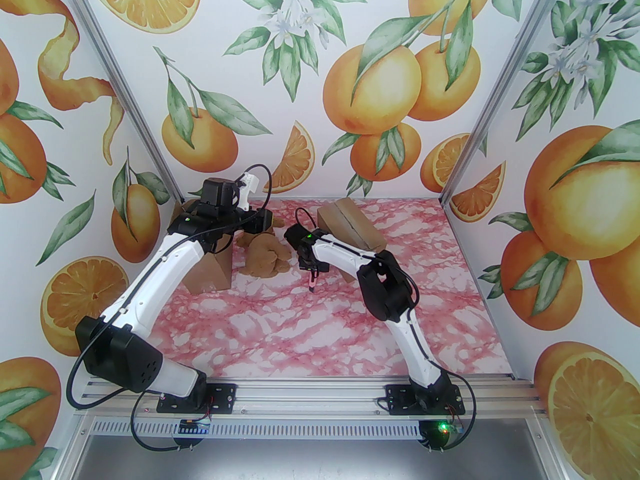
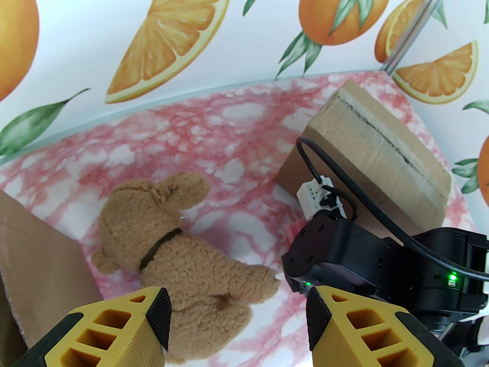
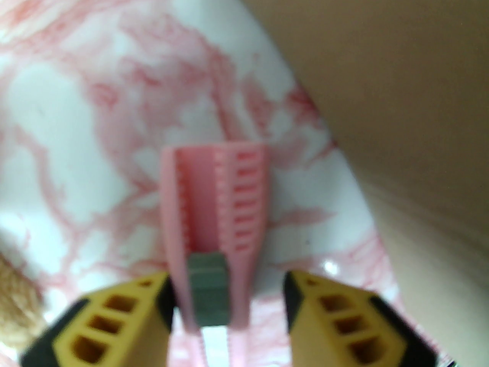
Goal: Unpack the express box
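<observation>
The right gripper (image 3: pixel 229 281) is standing wider than the pink box cutter (image 3: pixel 217 212) at centre frame, with one pad touching it and the other showing a gap. The left gripper (image 2: pixel 238 300) is hovering, jaws apart, over the brown plush toy (image 2: pixel 183 250) at lower centre. The taped express box (image 2: pixel 378 159) is sitting upper right. Unclamped, the cutter is risking a slide toward the plush. A reach by the left gripper is likely risking a knock against the right arm (image 2: pixel 363 250).
</observation>
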